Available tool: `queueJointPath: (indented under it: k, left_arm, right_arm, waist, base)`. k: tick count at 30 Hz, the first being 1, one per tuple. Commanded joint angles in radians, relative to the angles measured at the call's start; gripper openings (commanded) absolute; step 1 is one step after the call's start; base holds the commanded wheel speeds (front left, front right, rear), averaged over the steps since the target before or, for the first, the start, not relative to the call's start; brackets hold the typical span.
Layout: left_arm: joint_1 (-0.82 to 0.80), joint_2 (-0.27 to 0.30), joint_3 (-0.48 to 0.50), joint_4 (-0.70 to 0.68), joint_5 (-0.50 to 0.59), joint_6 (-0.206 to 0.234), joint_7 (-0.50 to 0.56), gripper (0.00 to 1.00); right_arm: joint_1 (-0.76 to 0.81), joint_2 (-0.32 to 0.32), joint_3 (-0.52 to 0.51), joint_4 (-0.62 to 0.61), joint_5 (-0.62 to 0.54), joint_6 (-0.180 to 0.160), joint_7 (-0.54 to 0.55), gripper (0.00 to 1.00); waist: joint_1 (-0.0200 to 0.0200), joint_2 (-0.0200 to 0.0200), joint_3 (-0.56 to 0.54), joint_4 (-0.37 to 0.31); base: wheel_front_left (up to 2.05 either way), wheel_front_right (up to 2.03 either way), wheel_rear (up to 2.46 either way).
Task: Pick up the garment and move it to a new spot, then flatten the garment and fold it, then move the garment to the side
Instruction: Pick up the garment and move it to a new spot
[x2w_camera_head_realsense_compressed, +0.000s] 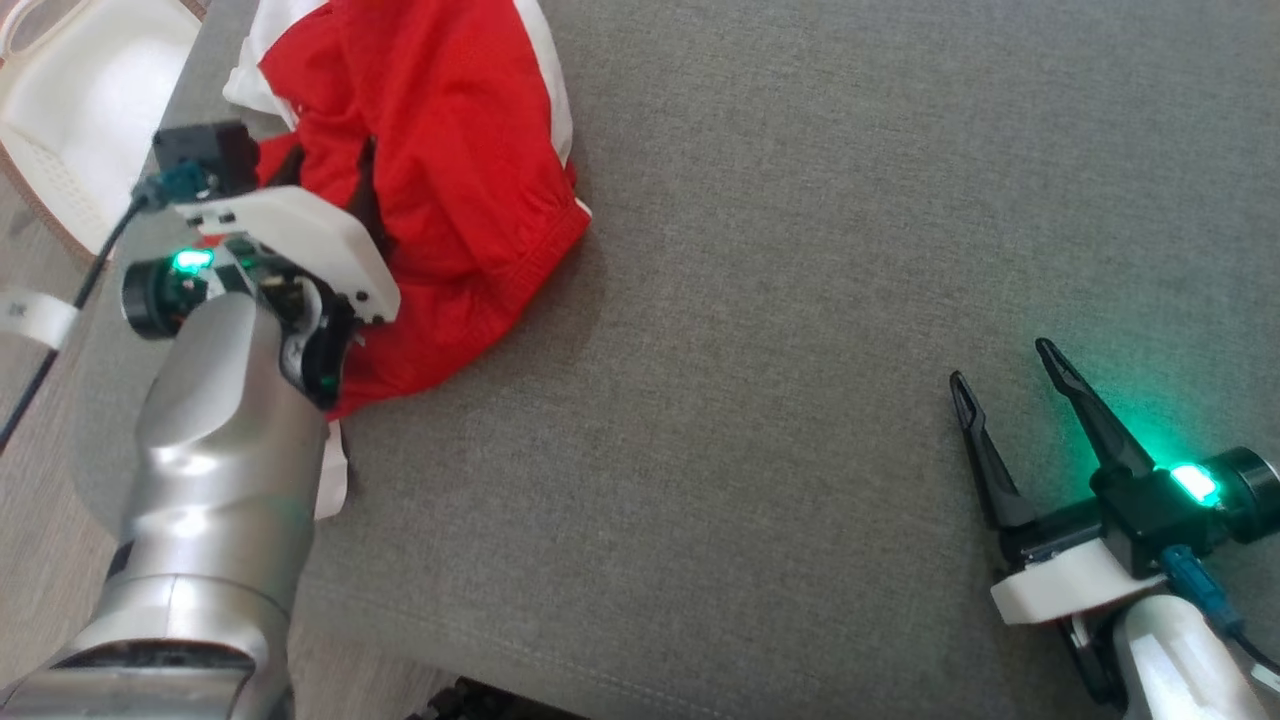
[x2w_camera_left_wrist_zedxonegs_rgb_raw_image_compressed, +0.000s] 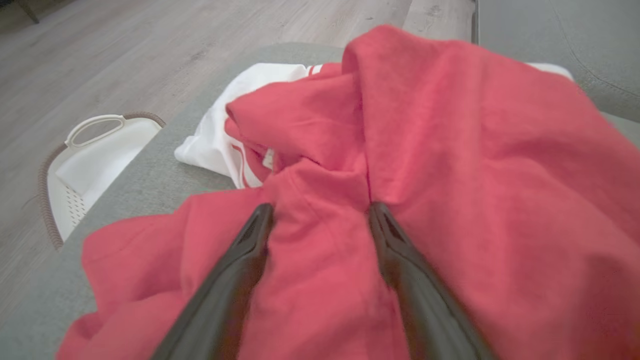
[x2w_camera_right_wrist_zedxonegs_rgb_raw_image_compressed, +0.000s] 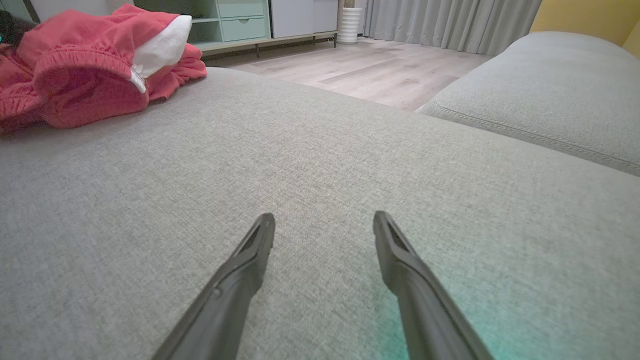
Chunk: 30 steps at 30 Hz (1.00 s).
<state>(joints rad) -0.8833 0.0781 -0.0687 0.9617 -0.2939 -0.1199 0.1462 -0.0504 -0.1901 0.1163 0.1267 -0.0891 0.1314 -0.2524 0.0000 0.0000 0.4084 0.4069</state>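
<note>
The left gripper (x2w_camera_left_wrist_zedxonegs_rgb_raw_image_compressed: 320, 210) stood spread, the garment (x2w_camera_head_realsense_compressed: 450, 150) bunched between its fingers (x2w_camera_left_wrist_zedxonegs_rgb_raw_image_compressed: 235, 280). The right gripper (x2w_camera_head_realsense_compressed: 1002, 362) gaped over the cushion (x2w_camera_head_realsense_compressed: 800, 300), well apart.

Garment (x2w_camera_head_realsense_compressed: 450, 150) on sofa: bright red, white panels, thin red-white stripes at one edge. Sofa (x2w_camera_head_realsense_compressed: 800, 350): plain grey weave. Basket (x2w_camera_head_realsense_compressed: 60, 110) beside sofa: white, brown rim. Floor (x2w_camera_right_wrist_zedxonegs_rgb_raw_image_compressed: 360, 70) beyond sofa: pale wood grain. My right gripper (x2w_camera_head_realsense_compressed: 1003, 362) over sofa: black fingers, white mount, green light tinting grey.
</note>
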Motion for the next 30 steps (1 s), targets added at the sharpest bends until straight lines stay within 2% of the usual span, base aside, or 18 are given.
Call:
queueJointPath:
  k: [1, 3, 4, 5, 9, 15, 22, 30]
  left_arm:
    - [-0.034, 0.036, 0.007, -0.008, -0.011, -0.006, -0.016, 1.0]
    - [-0.034, 0.036, -0.017, 0.017, -0.018, -0.009, -0.041, 1.0]
    - [-0.035, 0.039, -0.032, 0.028, -0.019, -0.01, -0.058, 0.63]
    - [-0.035, 0.038, -0.048, 0.033, -0.026, -0.01, -0.078, 0.0]
    - [-0.039, 0.062, -0.108, 0.032, -0.05, -0.01, -0.186, 0.0]
    - [-0.108, 0.136, -0.186, -0.005, -0.019, -0.011, -0.331, 0.0]
    - [-0.167, 0.185, -0.256, -0.123, -0.002, -0.011, -0.356, 0.0]
    - [-0.181, 0.229, -0.352, -0.327, -0.039, -0.011, -0.272, 0.0]
  right_arm:
    - [-0.014, -0.01, 0.017, -0.017, 0.005, -0.001, -0.009, 1.0]
    - [-0.017, -0.009, 0.018, -0.018, 0.005, -0.001, -0.009, 1.0]
    - [-0.019, -0.008, 0.019, -0.018, 0.005, -0.001, -0.009, 1.0]
    - [-0.02, -0.008, 0.019, -0.017, 0.006, -0.001, -0.009, 1.0]
    - [-0.022, -0.003, 0.019, -0.013, 0.009, -0.001, -0.009, 1.0]
    - [-0.021, 0.033, 0.032, 0.002, 0.023, -0.001, -0.009, 1.0]
    - [-0.021, 0.096, 0.07, 0.018, 0.053, -0.001, -0.009, 1.0]
    - [-0.007, 0.131, 0.083, 0.008, 0.089, -0.001, -0.009, 1.0]
  waist:
    - [0.0, 0.0, 0.001, -0.001]
    - [0.0, 0.0, 0.002, -0.002]
    - [0.0, 0.0, 0.002, -0.003]
    - [0.0, 0.0, 0.001, -0.004]
    - [0.0, 0.0, -0.015, -0.01]
    - [0.0, 0.0, -0.096, -0.031]
    - [0.0, 0.0, -0.224, -0.105]
    - [0.0, 0.0, -0.325, -0.241]
  base:
    - [0.0, 0.0, 0.0]
    - [0.0, 0.0, 0.0]
    - [0.0, 0.0, 0.0]
    - [0.0, 0.0, 0.0]
    - [0.0, 0.0, 0.0]
    - [0.0, 0.0, 0.0]
    - [0.0, 0.0, 0.0]
    - [0.0, 0.0, 0.0]
